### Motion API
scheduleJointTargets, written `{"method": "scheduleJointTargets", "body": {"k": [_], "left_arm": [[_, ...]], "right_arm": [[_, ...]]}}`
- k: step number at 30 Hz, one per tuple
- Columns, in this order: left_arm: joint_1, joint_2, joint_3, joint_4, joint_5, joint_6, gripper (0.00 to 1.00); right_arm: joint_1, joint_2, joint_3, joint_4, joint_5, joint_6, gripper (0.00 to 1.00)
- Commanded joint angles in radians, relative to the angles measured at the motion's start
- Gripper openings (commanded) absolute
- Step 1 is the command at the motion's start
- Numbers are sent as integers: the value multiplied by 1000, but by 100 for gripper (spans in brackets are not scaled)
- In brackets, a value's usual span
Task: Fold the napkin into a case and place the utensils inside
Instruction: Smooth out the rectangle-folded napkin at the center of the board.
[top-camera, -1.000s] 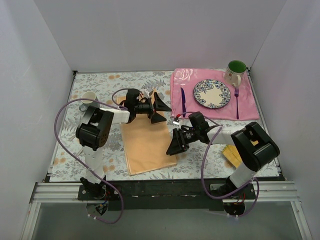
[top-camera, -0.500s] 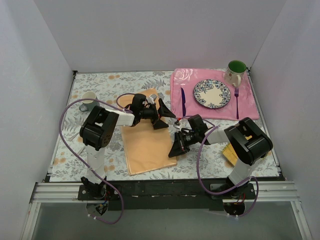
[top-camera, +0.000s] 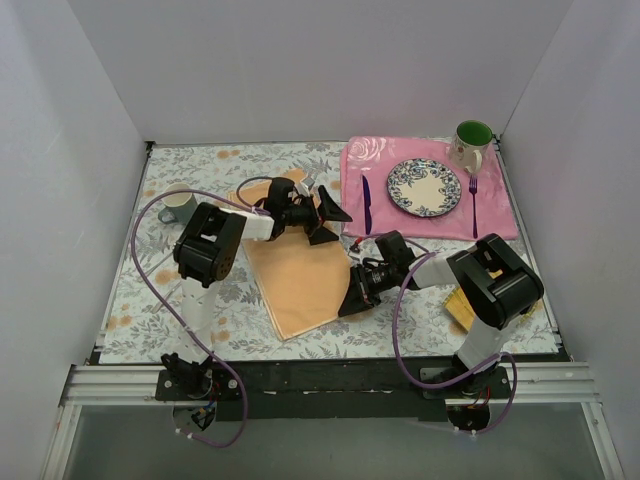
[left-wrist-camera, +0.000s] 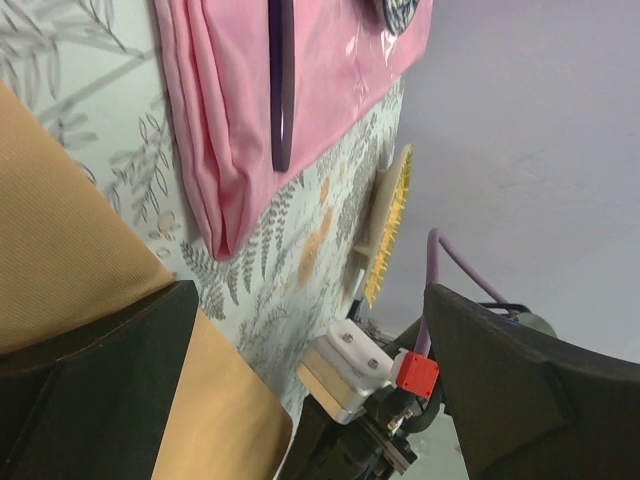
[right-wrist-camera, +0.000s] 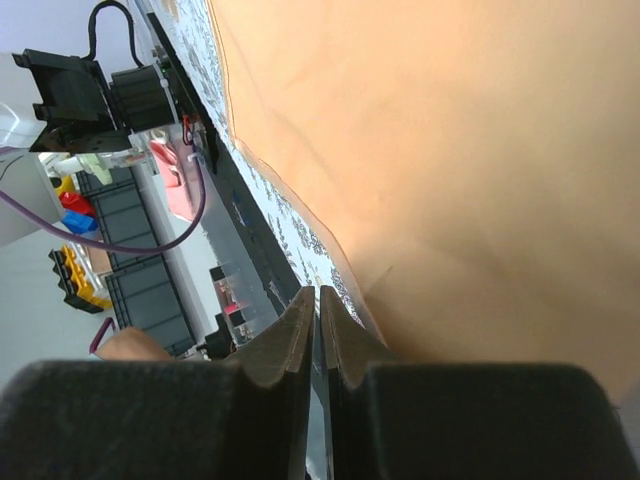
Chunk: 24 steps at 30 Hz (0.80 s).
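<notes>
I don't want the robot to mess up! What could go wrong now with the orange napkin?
The right gripper seems to pinch the napkin only at its very edge, so the cloth might slip out. The left gripper, wide open, hangs near the right arm, so they might bump. It is also close to the pink placemat and the knife, which could get nudged.
</notes>
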Motion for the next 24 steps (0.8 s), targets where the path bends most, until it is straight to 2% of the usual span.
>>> {"method": "scheduleJointTargets", "body": {"k": [1,5,11,16,18,22,24], "left_arm": [[32,34,56,-53,-51,57,98],[31,29,49,-91,-30,65,98],[26,-3,-33,-76,9,71,98],[9,-63,-94,-112,52,108,98],[0,-92,-126,-128,73,109,98],[-9,-139,-154,-119,110,91,98],[-7,-152,-132,-99,116,80,98]], "right_arm": [[-6,24,5,-12,-7,-18,13],[-4,15,50,1,-60,-23,10],[-6,-145,134,4,-114,-36,13],[-23,-200,182,-203,-91,-193,14],[-40,-195,173,-228,-70,-256,14],[-49,-179,145,-200,-48,-245,14],[-49,-169,119,-125,-32,-198,14]]}}
